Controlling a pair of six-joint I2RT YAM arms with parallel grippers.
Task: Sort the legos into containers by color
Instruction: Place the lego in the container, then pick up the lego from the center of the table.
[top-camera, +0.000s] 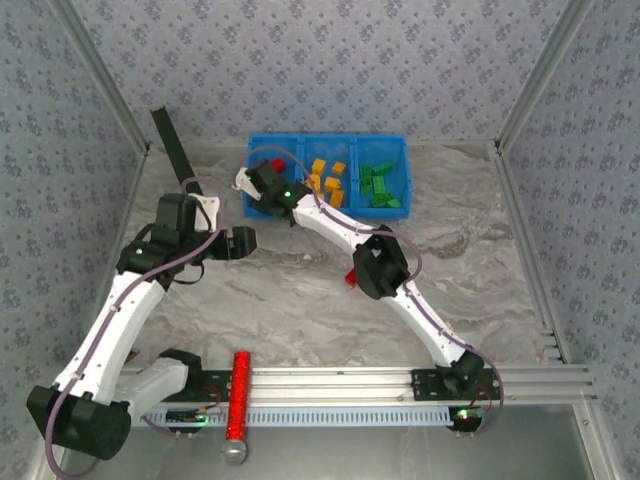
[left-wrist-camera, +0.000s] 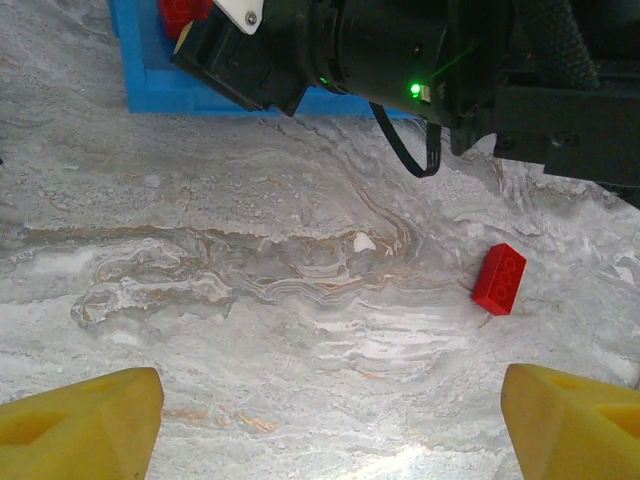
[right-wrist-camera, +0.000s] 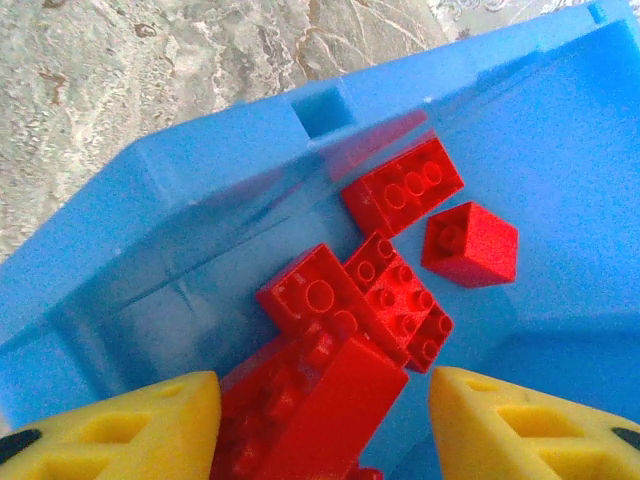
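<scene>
Red bricks lie in the blue bin beneath my right jaws, parted and empty; left jaws gape empty near a red brick on the bench.

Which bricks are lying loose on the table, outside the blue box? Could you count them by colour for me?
Red: 1, the red brick on the bare marbled tabletop
Orange: 0
Green: 0
Total: 1 loose brick in view; the other bricks I can see lie inside the blue box.
</scene>
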